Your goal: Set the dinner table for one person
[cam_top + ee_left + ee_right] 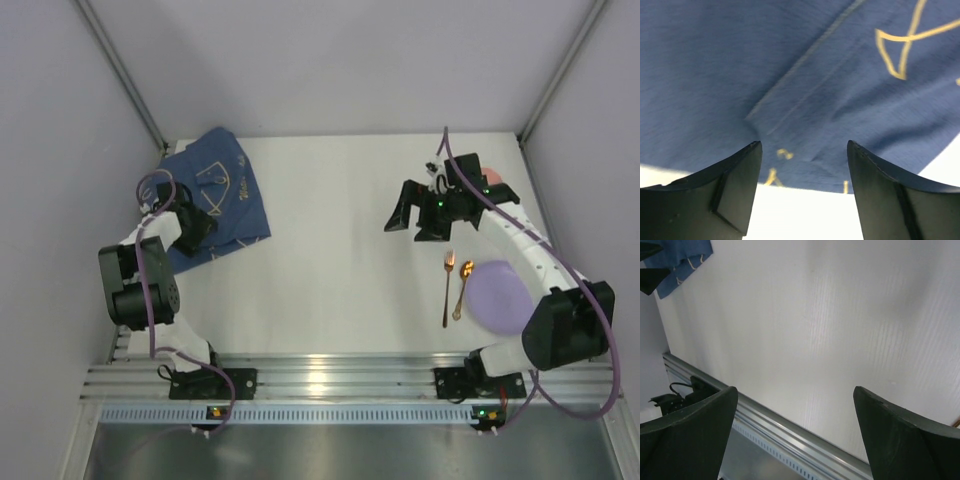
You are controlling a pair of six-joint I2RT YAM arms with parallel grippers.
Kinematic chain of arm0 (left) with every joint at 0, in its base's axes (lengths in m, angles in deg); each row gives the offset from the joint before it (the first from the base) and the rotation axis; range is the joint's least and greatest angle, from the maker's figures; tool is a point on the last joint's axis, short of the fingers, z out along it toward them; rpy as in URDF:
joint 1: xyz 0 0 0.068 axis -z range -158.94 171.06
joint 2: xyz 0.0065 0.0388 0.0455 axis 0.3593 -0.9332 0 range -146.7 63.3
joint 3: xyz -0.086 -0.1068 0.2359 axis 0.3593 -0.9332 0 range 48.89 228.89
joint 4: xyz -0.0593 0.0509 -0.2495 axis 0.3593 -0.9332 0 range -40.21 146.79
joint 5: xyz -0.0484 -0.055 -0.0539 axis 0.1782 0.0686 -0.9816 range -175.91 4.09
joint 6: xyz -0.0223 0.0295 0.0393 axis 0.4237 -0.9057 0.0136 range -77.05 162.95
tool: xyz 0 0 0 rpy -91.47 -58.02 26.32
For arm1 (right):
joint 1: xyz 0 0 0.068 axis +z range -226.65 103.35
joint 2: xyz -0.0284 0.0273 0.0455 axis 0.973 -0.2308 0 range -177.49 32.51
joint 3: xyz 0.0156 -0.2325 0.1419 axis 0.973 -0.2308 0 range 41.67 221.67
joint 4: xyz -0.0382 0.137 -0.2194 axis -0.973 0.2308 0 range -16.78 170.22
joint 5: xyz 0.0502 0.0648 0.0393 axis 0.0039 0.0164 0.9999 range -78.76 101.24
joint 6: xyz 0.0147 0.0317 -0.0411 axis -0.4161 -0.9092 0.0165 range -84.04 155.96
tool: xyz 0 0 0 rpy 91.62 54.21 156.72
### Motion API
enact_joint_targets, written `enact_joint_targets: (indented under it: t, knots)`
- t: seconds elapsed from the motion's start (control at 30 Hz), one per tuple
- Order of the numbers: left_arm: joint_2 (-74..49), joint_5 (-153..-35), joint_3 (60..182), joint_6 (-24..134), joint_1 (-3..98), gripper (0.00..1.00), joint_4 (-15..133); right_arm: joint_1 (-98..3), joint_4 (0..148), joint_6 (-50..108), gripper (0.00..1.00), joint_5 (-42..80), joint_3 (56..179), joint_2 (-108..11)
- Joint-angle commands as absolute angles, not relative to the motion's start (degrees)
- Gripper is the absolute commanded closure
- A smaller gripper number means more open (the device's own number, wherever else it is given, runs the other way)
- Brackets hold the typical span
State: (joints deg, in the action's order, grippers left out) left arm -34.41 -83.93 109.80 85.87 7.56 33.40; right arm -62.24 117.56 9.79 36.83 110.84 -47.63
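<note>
Where the overhead view looks down, the white counter point(330, 260) carries a dark blue placemat point(225, 190) at its far left, with the left gripper point(195, 228) over the cloth's near part. A copper fork point(448, 288), spoon point(462, 288) and lilac plate point(498, 295) lie at the right, near the right gripper point(412, 224). From the left wrist, its fingers point(730, 195) stand apart above the placemat. From the right wrist, that gripper gapes wide over the counter, with the aluminium rail point(790, 437) at its edge.

I see the white dinner table point(340, 260) carrying a rumpled blue placemat point(225, 195) far left and a purple plate point(495, 295) near right, with a copper spoon point(462, 292) and a longer copper utensil point(447, 292) just beside the plate.
</note>
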Motion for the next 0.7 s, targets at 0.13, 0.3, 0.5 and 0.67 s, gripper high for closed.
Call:
enact_joint_targets:
  t: [0.13,0.3,0.5,0.67]
  knots:
    - [-37.86,-93.30,108.75,84.52,7.79,0.34,45.54,-60.39,120.86,12.67,0.00,33.31,116.04,-48.97]
    - [-39.79,-91.45,111.12,82.94,7.70,0.48,44.05,-60.48,120.24,12.67,0.00,31.81,108.04,-44.75]
    - [-40.14,-90.04,114.28,82.06,7.70,0.69,42.29,-60.39,120.24,12.58,0.00,30.58,104.34,-42.11]
    - [-39.44,-91.53,118.76,78.29,9.62,0.92,40.19,-60.31,121.03,14.16,0.00,31.02,107.66,-44.47]
